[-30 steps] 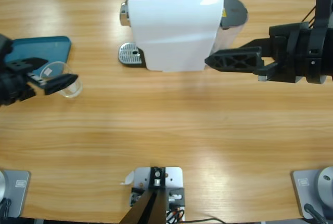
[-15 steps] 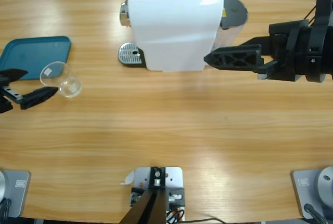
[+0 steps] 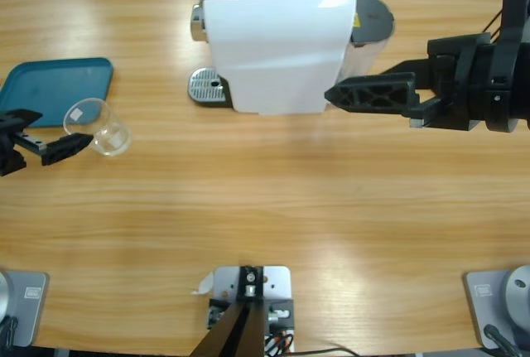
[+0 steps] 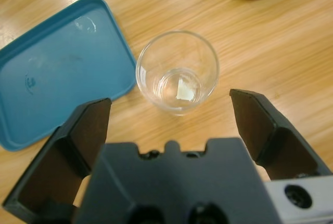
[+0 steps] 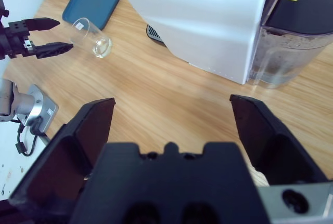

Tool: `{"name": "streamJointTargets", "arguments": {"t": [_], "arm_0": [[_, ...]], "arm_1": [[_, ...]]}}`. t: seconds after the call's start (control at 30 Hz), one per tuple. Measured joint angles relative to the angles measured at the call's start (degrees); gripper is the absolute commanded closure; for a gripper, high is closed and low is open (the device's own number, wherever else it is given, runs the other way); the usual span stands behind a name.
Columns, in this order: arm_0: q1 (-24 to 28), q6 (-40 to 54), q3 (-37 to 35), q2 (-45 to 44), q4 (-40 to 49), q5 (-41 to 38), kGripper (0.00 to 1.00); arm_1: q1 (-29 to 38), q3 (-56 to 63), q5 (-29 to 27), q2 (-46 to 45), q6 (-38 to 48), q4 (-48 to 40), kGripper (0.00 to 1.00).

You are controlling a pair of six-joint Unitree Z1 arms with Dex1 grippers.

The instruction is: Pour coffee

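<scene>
The clear empty glass tumbler (image 4: 177, 72), framed by the wide-apart left gripper (image 4: 169, 125), could be toppled by an off-centre closure.

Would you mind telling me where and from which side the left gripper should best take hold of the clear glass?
Probably across the glass's round side wall below the rim, coming level from the left gripper's side. It stands upright, mouth up, clear of the blue tray, and the open jaws already face it.
</scene>
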Motion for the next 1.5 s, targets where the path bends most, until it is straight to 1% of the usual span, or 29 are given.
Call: {"name": "streamJointTargets", "arguments": {"t": [0.17,1.03,1.17,1.23,1.27,1.3,1.37,1.4,1.47,1.5], "arm_0": [[0.1,-0.7,0.2,3.1,-4.7,-0.6,0.000],[2.4,-3.4,5.0,14.5,-19.6,-0.9,0.000],[2.4,-4.2,6.0,15.7,-21.6,-0.9,0.050],[2.4,-4.2,6.4,15.9,-22.6,-0.9,0.055],[2.4,-4.3,6.7,15.9,-23.2,-0.9,0.069],[2.4,-4.4,7.0,15.9,-23.9,-0.9,0.132],[2.4,-4.5,7.3,15.9,-24.8,-0.9,0.306],[2.4,-4.6,7.4,15.9,-25.2,-0.9,0.414],[2.4,-4.7,7.6,15.9,-25.5,-0.9,0.509],[2.4,-4.8,7.8,15.9,-25.5,-0.9,0.540]], "arm_1": [[0.0,0.0,0.0,0.1,0.0,0.0,0.000],[0.0,0.0,0.0,0.2,0.1,0.2,0.000],[0.0,0.0,0.0,0.2,0.1,0.2,0.000],[0.0,0.0,0.0,0.2,0.1,0.2,0.000],[0.0,0.0,0.0,0.2,0.1,0.2,0.000],[0.0,0.0,0.0,0.2,0.1,0.2,0.000],[0.0,0.0,0.1,0.2,0.1,0.3,0.000],[0.0,0.0,0.2,0.2,0.1,0.3,0.000],[0.0,0.0,0.3,0.2,0.1,0.3,0.000],[0.0,0.0,0.4,0.2,0.1,0.3,0.000]]}}
